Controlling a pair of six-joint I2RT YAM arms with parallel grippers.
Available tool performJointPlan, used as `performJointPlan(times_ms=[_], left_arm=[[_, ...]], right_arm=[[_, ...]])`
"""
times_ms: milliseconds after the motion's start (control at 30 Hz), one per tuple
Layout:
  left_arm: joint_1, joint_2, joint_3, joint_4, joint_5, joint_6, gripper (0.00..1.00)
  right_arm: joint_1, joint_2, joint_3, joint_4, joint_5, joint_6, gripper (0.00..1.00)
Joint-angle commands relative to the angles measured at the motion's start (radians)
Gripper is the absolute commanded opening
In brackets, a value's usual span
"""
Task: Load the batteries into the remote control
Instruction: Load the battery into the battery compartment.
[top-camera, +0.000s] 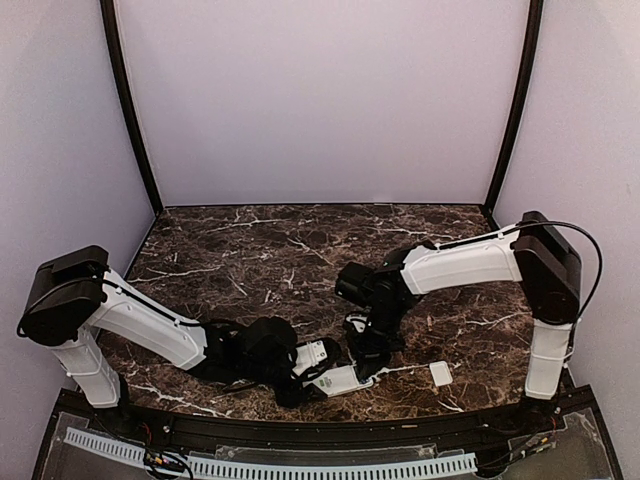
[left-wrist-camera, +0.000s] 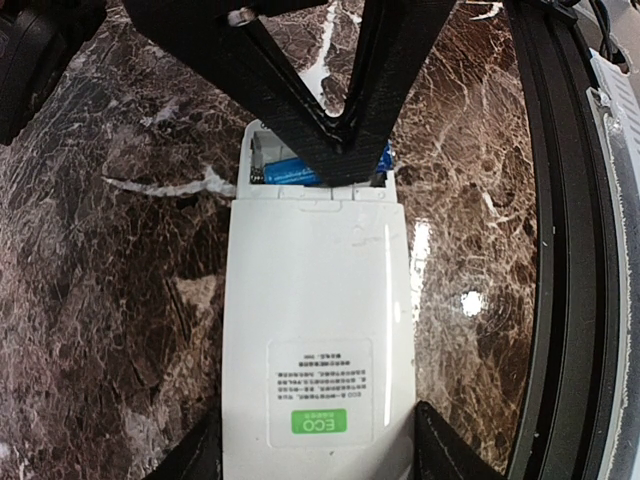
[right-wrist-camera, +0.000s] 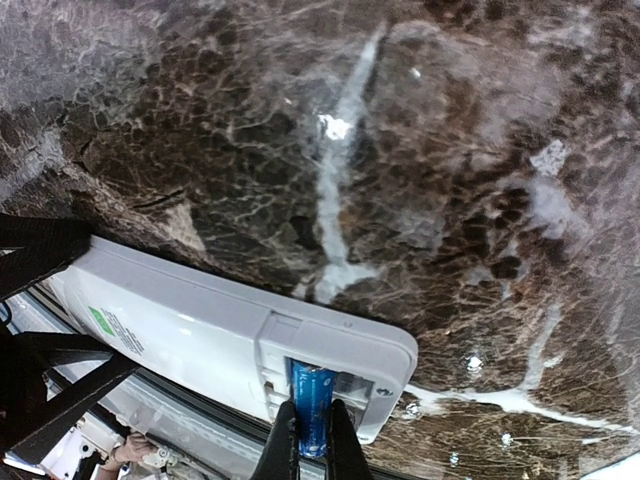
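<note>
Two arms meet low over the near part of the table (top-camera: 260, 250). From the left, the left arm (top-camera: 150, 325) lies stretched out almost flat, its forearm close to the marble and its wrist turned inward. The left gripper (left-wrist-camera: 318, 412) has its jaws closed against the long edges of the remote control (left-wrist-camera: 320, 290), at the end that carries the green label (left-wrist-camera: 320, 423). The remote appears to rest back-up on the marble, its compartment (left-wrist-camera: 262, 150) open at the far end. I judge it light, stiff and glossy, so it may skid on the polished stone if pushed from one end. A hold across the narrow sides, well clear of the opening, suits it.

A blue battery (right-wrist-camera: 310, 385) sits in the compartment, pinched between the closed jaws of the right gripper (right-wrist-camera: 312, 410). I cannot tell whether it is fully seated or tilted, nor whether a second cell is already in. Such a cell is probably hard, smooth and quick to roll — best taken around its middle, as here, and pressed in gently, since a hard shove could flick it out.

The right arm (top-camera: 460, 265) comes in from the right with its elbow raised and its wrist dropping steeply, fingers pointing nearly straight down onto the remote's end. Further right, well apart, a small white cover piece (top-camera: 441, 374) lies on the table.
</note>
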Motion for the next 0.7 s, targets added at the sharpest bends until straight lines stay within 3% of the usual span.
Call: performJointPlan(times_ms=[0, 167, 667], left_arm=[[-0.005, 0.051, -0.026, -0.157, 0.042, -0.011, 0.00], [-0.005, 0.050, -0.026, -0.155, 0.042, -0.010, 0.00], [-0.005, 0.052, -0.028, -0.152, 0.049, -0.007, 0.00]], right_arm=[[-0.003, 0.046, 0.010, -0.023, 0.003, -0.025, 0.00], [-0.003, 0.052, 0.022, -0.009, 0.026, -0.007, 0.00], [0.001, 0.016, -0.066, 0.260, 0.227, 0.155, 0.00]])
